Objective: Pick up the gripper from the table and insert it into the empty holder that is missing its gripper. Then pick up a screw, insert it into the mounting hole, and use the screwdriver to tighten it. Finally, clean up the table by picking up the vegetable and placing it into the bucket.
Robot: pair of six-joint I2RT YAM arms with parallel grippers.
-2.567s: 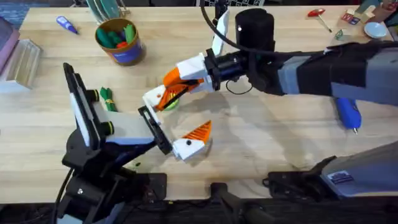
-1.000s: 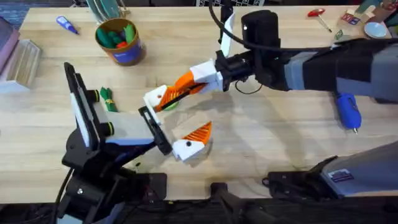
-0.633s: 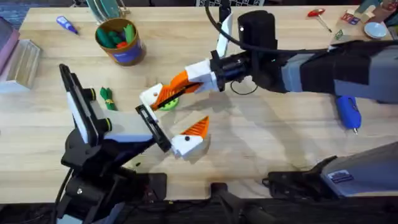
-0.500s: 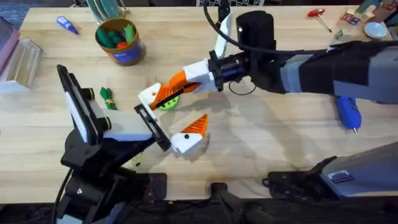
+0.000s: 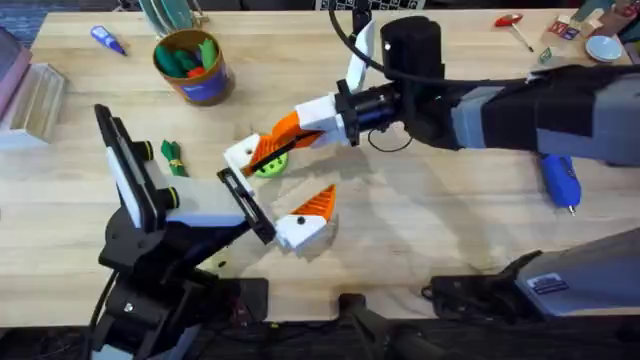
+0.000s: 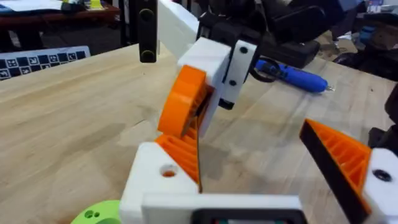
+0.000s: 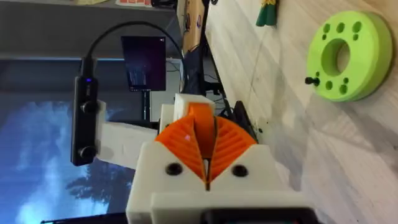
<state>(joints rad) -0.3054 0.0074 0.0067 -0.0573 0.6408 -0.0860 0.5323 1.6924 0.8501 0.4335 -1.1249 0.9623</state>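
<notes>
My right gripper (image 5: pixel 283 137) reaches in from the right, its orange pads shut on the small orange gripper (image 7: pixel 199 119). That wedge sits against the white holder (image 5: pixel 241 153), the far finger mount of my left gripper (image 5: pixel 272 185). The left gripper is open, and its other finger carries an orange pad (image 5: pixel 318 204). In the left wrist view the right arm's fingers (image 6: pixel 186 99) press onto the ribbed wedge (image 6: pixel 184 153) at the holder (image 6: pixel 155 186). The blue screwdriver (image 5: pixel 560 182) lies at the right. The dark green vegetable (image 5: pixel 175 158) lies left of the grippers. The bucket (image 5: pixel 192 65) stands at the back left.
A lime-green disc (image 5: pixel 268 166) with holes lies under the joined grippers, a small dark screw (image 7: pixel 309 80) at its edge. A small blue-purple screwdriver (image 5: pixel 107 40) and a clear box (image 5: pixel 35 100) are far left. A red-handled tool (image 5: pixel 512 25) lies at the back right.
Over the last second the left gripper shifted slightly left and away, and the right gripper shifted slightly nearer, staying shut at the holder. Almost nothing moved in the last half second.
</notes>
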